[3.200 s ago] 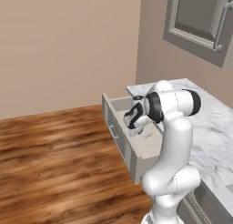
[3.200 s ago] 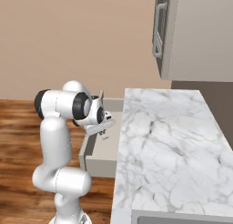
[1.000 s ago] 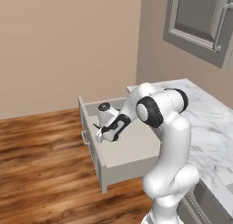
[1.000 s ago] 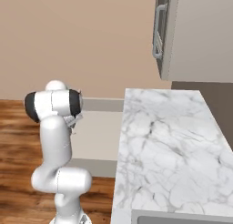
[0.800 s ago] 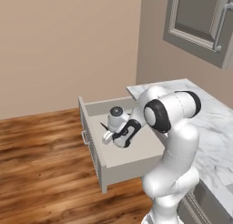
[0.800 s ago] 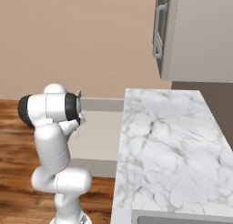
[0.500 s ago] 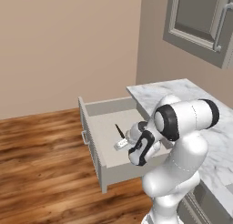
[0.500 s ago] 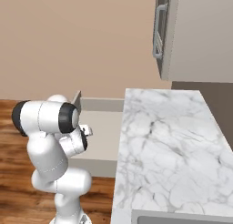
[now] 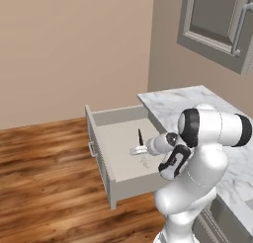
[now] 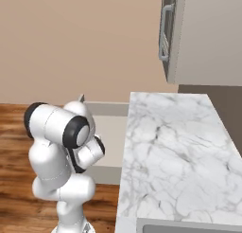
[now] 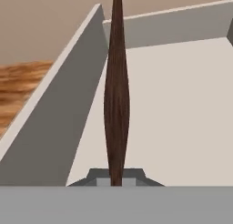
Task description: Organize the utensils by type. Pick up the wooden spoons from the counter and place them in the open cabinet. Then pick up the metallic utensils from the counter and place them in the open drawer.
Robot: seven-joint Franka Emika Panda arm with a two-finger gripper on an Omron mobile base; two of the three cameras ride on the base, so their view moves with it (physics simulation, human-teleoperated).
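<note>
A brown wooden floor point(image 9: 44, 168) lies below a plain tan wall point(image 9: 74, 49). A grey cupboard point(image 10: 203, 33) with a bar handle point(image 10: 165, 33) hangs up high.

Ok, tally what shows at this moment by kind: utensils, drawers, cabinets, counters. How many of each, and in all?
Utensils that can be made out: 1, the dark-handled utensil, over the drawer
Drawers: 1, the open drawer
Cabinets: 1, the wall cabinet
Counters: 1, the marble counter
Total: 4
</note>
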